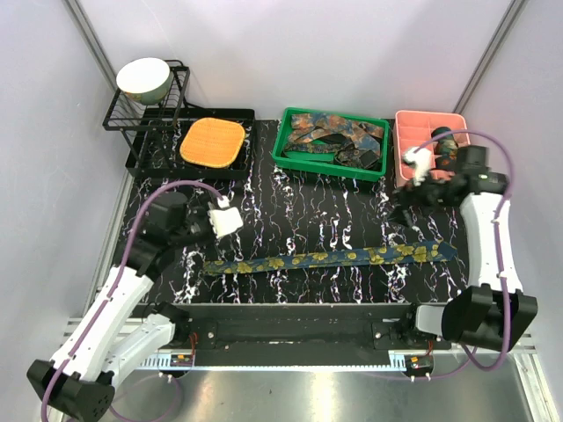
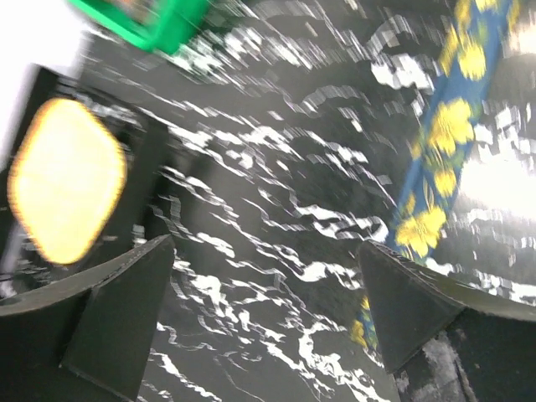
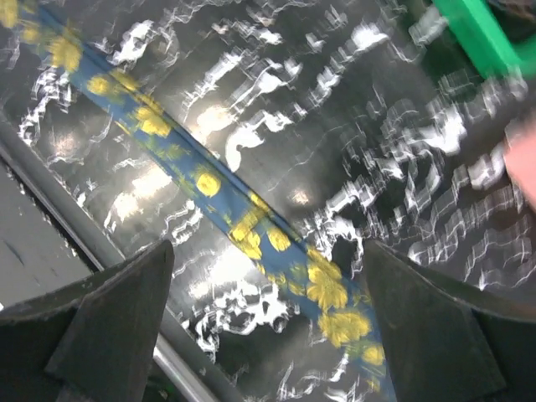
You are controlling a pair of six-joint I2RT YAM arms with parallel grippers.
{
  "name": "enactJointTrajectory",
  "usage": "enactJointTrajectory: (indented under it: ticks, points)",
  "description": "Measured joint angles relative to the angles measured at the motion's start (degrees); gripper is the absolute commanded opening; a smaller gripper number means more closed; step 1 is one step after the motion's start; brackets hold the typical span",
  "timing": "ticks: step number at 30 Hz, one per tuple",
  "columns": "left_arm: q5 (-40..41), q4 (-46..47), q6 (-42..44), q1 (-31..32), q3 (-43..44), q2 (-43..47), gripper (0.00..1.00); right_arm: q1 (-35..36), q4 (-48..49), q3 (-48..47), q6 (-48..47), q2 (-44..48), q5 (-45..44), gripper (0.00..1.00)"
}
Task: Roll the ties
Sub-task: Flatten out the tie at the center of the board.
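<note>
At the left, the left gripper (image 1: 225,220) hangs above the black marbled mat (image 1: 299,211) with its jaws spread wide and nothing between them. Its wrist view shows bare mat under the gap (image 2: 264,322). The blue tie with yellow flowers (image 2: 440,151) passes on its right side, beside the right finger and not inside the gap.

That tie (image 1: 325,258) lies flat near the front edge of the mat, with its long axis running left to right. Its left end lies just nearward of the left gripper, so this arm looks the closer one to begin a roll from that end.

Farther back, a green basket (image 1: 325,170) holds more ties (image 1: 339,136).

At the right, the right gripper (image 1: 420,169) is up by the pink bin (image 1: 431,115), farther from the tie's right end. It is also opened wide and empty. In its wrist view the tie (image 3: 251,226) runs diagonally below the gap (image 3: 272,327), untouched.
</note>
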State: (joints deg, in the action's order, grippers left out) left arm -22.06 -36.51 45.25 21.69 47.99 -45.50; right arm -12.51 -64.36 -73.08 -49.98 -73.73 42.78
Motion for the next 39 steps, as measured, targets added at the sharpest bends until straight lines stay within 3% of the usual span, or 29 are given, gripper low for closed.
enactJointTrajectory:
  ticks: [7, 15, 20, 24, 29, 32, 39]
  points:
    - [0.3, -2.7, 7.8, 0.0, -8.2, -9.4, 0.99, 26.9, 6.7, 6.3, -3.2, -5.1, -8.3, 1.00]
    - [0.0, -2.3, 11.4, 0.0, -10.4, -14.4, 0.97, 39.3, 15.5, 18.8, -4.9, -12.5, -22.4, 0.94]
    - [1.3, -1.9, 15.6, 0.0, -12.9, -20.9, 0.86, 39.9, 21.4, 21.0, -6.5, -16.6, -27.6, 0.70]
    - [2.4, -0.8, 16.5, 0.2, -12.3, -26.5, 0.79, 39.9, 24.6, 22.0, -7.8, -17.9, -31.3, 0.56]
    - [3.4, 0.1, 16.3, 2.1, -9.0, -32.4, 0.60, 39.5, 25.1, 23.3, -8.4, -16.7, -32.4, 0.49]
    - [4.3, 0.4, 15.6, 4.5, -6.5, -35.6, 0.56, 36.9, 25.3, 24.5, -9.8, -15.4, -33.0, 0.48]
    - [6.3, 1.6, 11.0, 9.8, 5.0, -47.5, 0.48, 21.9, 25.6, 25.7, -18.1, -14.3, -35.7, 0.42]
